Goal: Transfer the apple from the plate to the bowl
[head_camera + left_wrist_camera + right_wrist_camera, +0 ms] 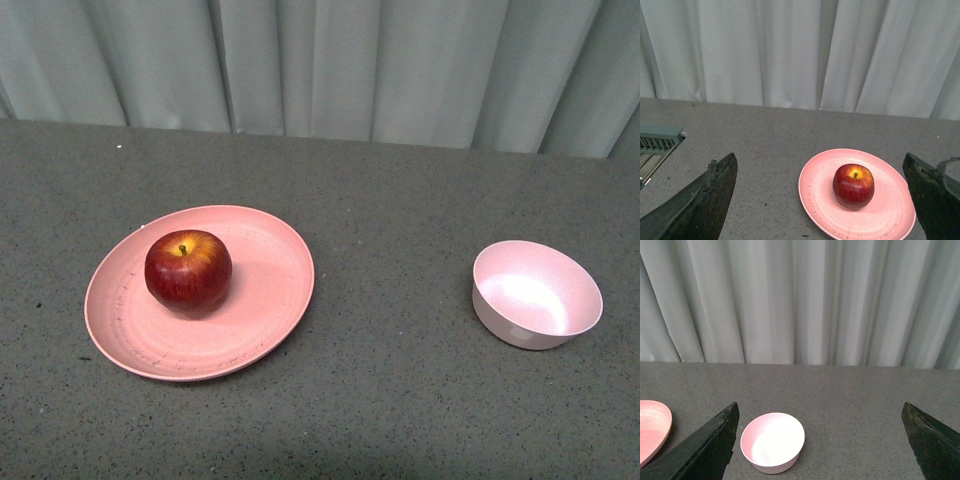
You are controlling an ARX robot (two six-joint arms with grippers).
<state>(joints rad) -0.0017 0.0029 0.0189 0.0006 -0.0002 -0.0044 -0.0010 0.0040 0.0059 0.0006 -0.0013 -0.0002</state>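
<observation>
The dark-red apple (188,271) sits upright on the left half of the wide salmon-pink plate (270,290), at the left of the table. The small pale pink bowl (537,294) stands empty at the right, well apart from the plate. Neither arm shows in the front view. In the left wrist view the apple (853,186) and plate (890,210) lie ahead of my open, empty left gripper (820,200), between its dark fingers (715,195). In the right wrist view the bowl (772,441) lies ahead of my open, empty right gripper (820,440), near one finger (715,445); the plate's rim (652,432) shows at the edge.
The table is a grey speckled surface (400,380) backed by a pale curtain (330,60). A grey slotted fixture (655,145) stands at the table's edge in the left wrist view.
</observation>
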